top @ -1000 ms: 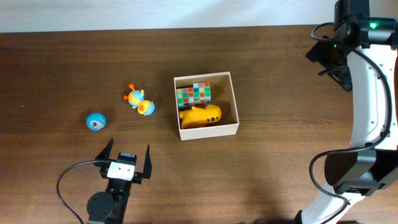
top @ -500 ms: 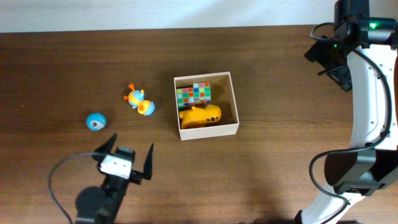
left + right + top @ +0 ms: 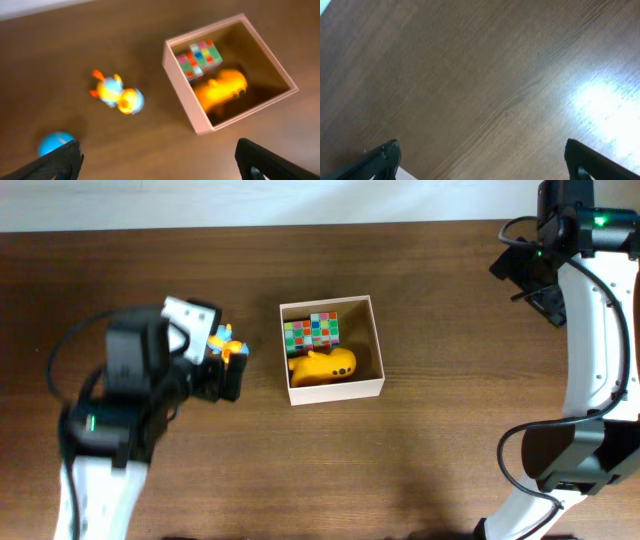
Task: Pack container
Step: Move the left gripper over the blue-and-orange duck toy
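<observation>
Mid-pack: over the left half of the table, about midway between the near and far edges, the left gripper [image 3: 160, 165] hangs with its fingers spread wide and nothing between them, above two toys not yet packed. A blue ball [image 3: 52, 143] lies nearest, just by the left finger in the wrist view (the overhead camera loses it under the arm). Beyond it, an orange-and-blue toy [image 3: 117, 95] lies on bare wood, near the left wall of the container [image 3: 181, 92] but apart from it. The container sits about mid-table, somewhat closer to the far edge. It already holds a checked cube [image 3: 200, 59] in its far left corner and a yellow toy [image 3: 220, 87] along its near wall; its right side is free. Toward the far right corner of the table, the right gripper [image 3: 485, 167] is likewise spread open and empty.

The step in hand appears to be the reach for a loose toy, probably the orange-and-blue one. The next move would call for lowering the left gripper squarely over it, closing on its body, and lifting it over the container wall into the free space.
</observation>
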### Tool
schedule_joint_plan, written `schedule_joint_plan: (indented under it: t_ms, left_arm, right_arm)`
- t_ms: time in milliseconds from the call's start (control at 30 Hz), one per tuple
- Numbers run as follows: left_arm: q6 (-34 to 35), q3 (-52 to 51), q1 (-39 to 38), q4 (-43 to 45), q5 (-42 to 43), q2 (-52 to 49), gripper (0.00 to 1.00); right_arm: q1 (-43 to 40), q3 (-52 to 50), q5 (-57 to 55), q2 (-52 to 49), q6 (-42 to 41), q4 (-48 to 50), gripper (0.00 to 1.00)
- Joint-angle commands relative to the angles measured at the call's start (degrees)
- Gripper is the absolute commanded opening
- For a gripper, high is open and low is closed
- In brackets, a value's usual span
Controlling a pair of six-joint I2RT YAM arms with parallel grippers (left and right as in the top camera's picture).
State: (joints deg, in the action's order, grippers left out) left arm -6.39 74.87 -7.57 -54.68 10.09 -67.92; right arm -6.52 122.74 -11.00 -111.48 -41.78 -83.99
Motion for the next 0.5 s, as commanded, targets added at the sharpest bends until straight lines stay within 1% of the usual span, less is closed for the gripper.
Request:
schedule_joint_plan:
  t_ms: [0,167,300,400,433,467]
  left_arm:
    - [0.3,6.4,0.2,-3.7,7.8,-6.6,0.99]
    - [0.4,7.1,0.2,-4.2,8.2,-13.5,0.99]
    - [0.3,7.1,0.2,-5.3,8.2,-16.5,0.99]
    - [0.4,7.1,0.2,-4.3,7.2,-17.6,0.99]
    - [1.9,7.1,0.3,-4.0,5.8,-17.9,0.99]
    - [5.9,7.1,0.4,-3.4,3.0,-18.0,0.99]
  right_arm:
    - [-0.3,0.5,-0.1,0.5,-0.2,0.0,0.99]
    - [-0.3,0.5,-0.1,0.5,-0.2,0.0,0.99]
    - [-0.3,0.5,-0.1,0.5,-0.2,0.0,0.99]
    - [-0.3,0.5,-0.1,0.5,-0.2,0.0,0.99]
    - [-0.3,0.5,-0.1,0.5,-0.2,0.0,0.99]
    - [-0.3,0.5,-0.1,0.5,-0.2,0.0,0.99]
